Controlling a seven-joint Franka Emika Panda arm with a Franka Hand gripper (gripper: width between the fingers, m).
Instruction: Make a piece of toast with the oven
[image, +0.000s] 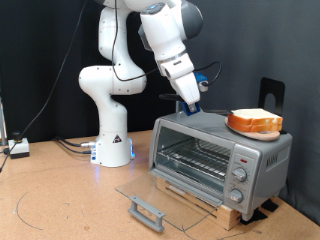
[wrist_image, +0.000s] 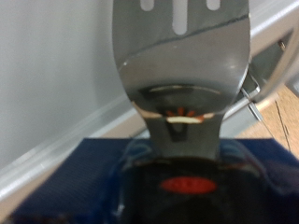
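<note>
Atop the boxy silver oven (image: 220, 150), the gripper (image: 192, 107) clasps a spatula (wrist_image: 182, 56).

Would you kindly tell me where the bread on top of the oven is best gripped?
Probably across its crust edges, coming from above: the stack of two bread slices lies flat on a plate on the oven roof, with its top and sides exposed. The gripper is at the roof's far left in the exterior view.

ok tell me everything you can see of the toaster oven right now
The toaster oven is a boxy silver countertop unit standing on a wooden board. Its glass door lies folded down open, grey bar handle frontmost, showing the wire rack. Two knobs line its right panel. Bread slices rest on a plate on its roof, and the hand hangs just above the roof's far edge.
</note>
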